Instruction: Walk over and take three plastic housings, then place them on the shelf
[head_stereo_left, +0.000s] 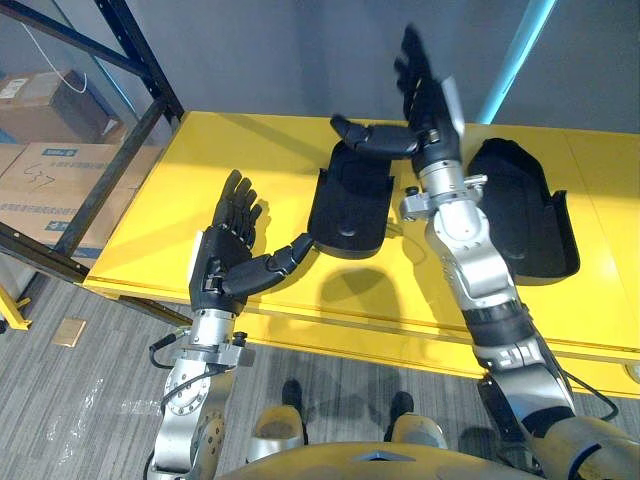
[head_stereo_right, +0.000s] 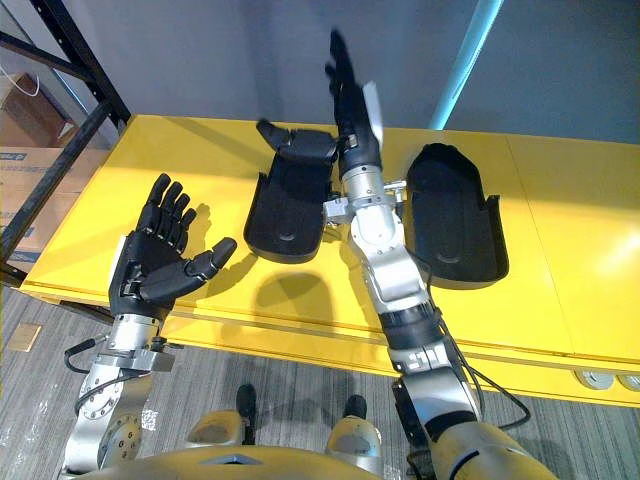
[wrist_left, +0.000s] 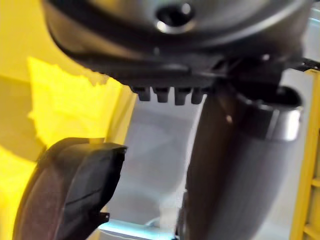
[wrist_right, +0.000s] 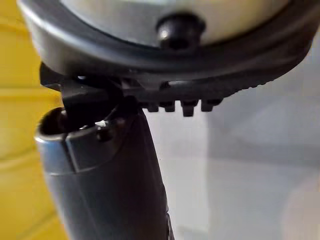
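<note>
Two black plastic housings lie hollow side up on the yellow table (head_stereo_left: 200, 180): one in the middle (head_stereo_left: 350, 205), one to the right (head_stereo_left: 525, 215). My left hand (head_stereo_left: 225, 255) is held open over the table's front edge, palm turned to the right, its thumb reaching towards the middle housing without touching it. My right hand (head_stereo_left: 425, 90) is raised open above the far end of the middle housing, fingers straight up, thumb stretched to the left. Neither hand holds anything. In the left wrist view the middle housing (wrist_left: 70, 190) shows past the left thumb (wrist_left: 225, 165).
A dark metal shelf rack (head_stereo_left: 120, 120) stands at the left with cardboard boxes (head_stereo_left: 50, 170) behind it. A teal post (head_stereo_left: 520, 50) rises behind the table against a grey wall. Grey carpet (head_stereo_left: 90, 400) lies in front of the table.
</note>
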